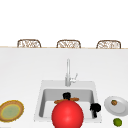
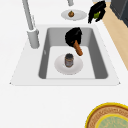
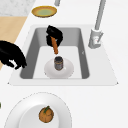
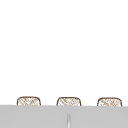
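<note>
My left hand (image 1: 66, 95) hovers inside the sink (image 1: 40, 100), fingers curled round one end of an orange carrot (image 2: 78, 48). The carrot (image 3: 55, 47) slants down from the hand (image 3: 53, 34) toward a dark jar (image 3: 58, 63). That jar (image 2: 69, 60) stands upright on a white plate (image 2: 60, 67) on the sink floor. The carrot's tip ends just short of the jar. My right hand (image 1: 95, 108) floats at the sink's right rim with loosely bent fingers and holds nothing. It hangs near the sink's front corner (image 3: 11, 56).
A big red ball (image 1: 67, 114) covers the sink's front in the front view. The tap (image 1: 68, 72) rises behind the basin. On the right counter lie a white plate (image 1: 122, 106) with a brown fruit (image 1: 114, 102) and a lime (image 1: 117, 122). A yellow-brown plate (image 1: 11, 110) sits left.
</note>
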Controlling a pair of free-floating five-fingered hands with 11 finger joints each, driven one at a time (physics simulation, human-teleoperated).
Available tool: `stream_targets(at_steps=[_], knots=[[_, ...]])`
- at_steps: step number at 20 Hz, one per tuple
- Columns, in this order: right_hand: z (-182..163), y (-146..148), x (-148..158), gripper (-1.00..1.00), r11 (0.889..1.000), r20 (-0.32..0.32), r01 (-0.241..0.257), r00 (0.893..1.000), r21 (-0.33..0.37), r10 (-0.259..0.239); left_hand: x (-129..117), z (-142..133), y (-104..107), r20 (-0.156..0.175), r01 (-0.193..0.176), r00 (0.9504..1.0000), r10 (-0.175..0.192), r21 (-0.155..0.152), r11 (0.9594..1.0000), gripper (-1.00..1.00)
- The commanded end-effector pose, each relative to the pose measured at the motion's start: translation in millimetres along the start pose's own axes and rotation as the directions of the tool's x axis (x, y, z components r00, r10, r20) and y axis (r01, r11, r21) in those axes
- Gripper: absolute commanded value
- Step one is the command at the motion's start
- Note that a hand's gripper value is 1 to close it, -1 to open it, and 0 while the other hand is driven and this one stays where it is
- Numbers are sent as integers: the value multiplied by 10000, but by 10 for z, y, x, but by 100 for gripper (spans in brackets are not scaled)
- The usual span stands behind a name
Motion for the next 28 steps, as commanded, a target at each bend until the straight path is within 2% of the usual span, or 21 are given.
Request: stream_targets(at_steps=[1, 2, 4, 8, 11, 13, 16, 20, 23, 26, 28], knots=[[0, 0, 0, 0, 10000, 0, 0, 10000, 0, 0, 4, -111, -239, -176, -77, 9998, 79, 94, 9999, 100], [0, 0, 0, 0, 10000, 0, 0, 10000, 0, 0, 35, -85, -319, -31, -124, 9999, 124, 186, 9998, 100], [0, 0, 0, 0, 10000, 0, 0, 10000, 0, 0, 136, -138, -457, 85, -129, 9999, 128, 153, 9998, 100], [0, 0, 0, 0, 10000, 0, 0, 10000, 0, 0, 223, -196, -704, 78, -177, 9998, 176, 113, 9998, 100], [0, 0, 0, 0, 10000, 0, 0, 10000, 0, 0, 246, -247, -818, 53, 69, 10000, -69, 63, 10000, 100], [0, 0, 0, 0, 10000, 0, 0, 10000, 0, 0, 254, -342, -958, 11, 360, 9994, -360, -6, 9994, 100], [0, 0, 0, 0, 10000, 0, 0, 10000, 0, 0, 297, -465, -1191, -6, 490, 9988, -490, -114, 9987, 100], [0, 0, 0, 0, 10000, 0, 0, 10000, 0, 0, 420, -616, -1511, -31, 439, 9990, -439, -114, 9990, 100], [0, 0, 0, 0, 10000, 0, 0, 10000, 0, 0, 209, -558, -1525, 154, 665, 9977, -665, -12, 9978, 100], [0, 0, 0, 0, 10000, 0, 0, 10000, 0, 0, 40, -597, -1551, 231, 560, 9982, -559, -35, 9984, 100], [0, 0, 0, 0, 10000, 0, 0, 10000, 0, 0, -108, -569, -1553, 517, 365, 9980, -354, -196, 9991, 100]])
